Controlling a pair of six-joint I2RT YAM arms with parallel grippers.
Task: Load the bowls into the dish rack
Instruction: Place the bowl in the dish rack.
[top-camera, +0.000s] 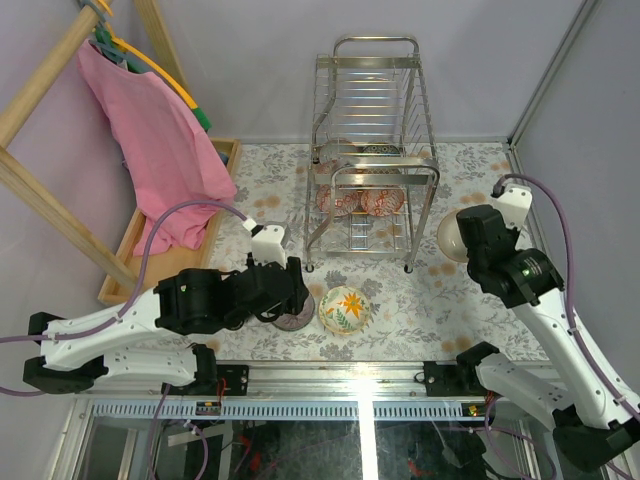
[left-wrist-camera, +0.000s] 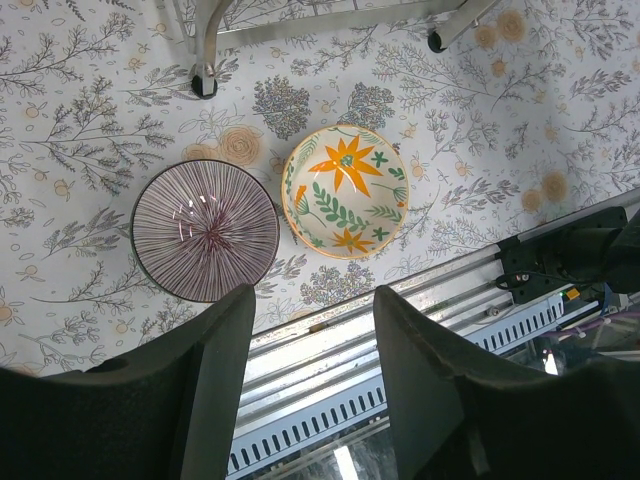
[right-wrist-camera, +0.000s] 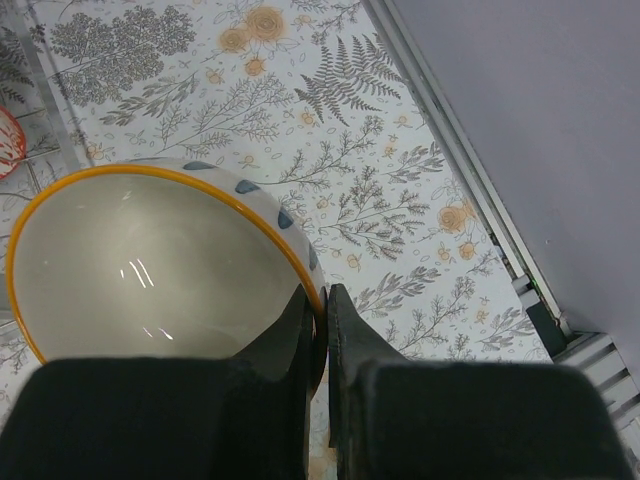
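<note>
The chrome dish rack (top-camera: 372, 120) stands at the back middle, with red-white bowls (top-camera: 362, 201) in its lower tier. A purple-striped bowl (left-wrist-camera: 205, 232) and a cream bowl with orange flowers (left-wrist-camera: 345, 190) sit upright side by side near the table's front edge. My left gripper (left-wrist-camera: 313, 300) hangs open above the striped bowl, with nothing between its fingers. My right gripper (right-wrist-camera: 322, 295) is shut on the orange rim of a cream bowl with blue marks (right-wrist-camera: 150, 270). It holds that bowl (top-camera: 453, 236) right of the rack.
A shallow wooden tray (top-camera: 128, 255) lies at the left, with a pink cloth (top-camera: 160, 150) draped into it from a wooden frame. The metal rail (top-camera: 360, 380) runs along the table's front edge. A rack leg (left-wrist-camera: 205, 85) stands just beyond the striped bowl. Walls close the right side.
</note>
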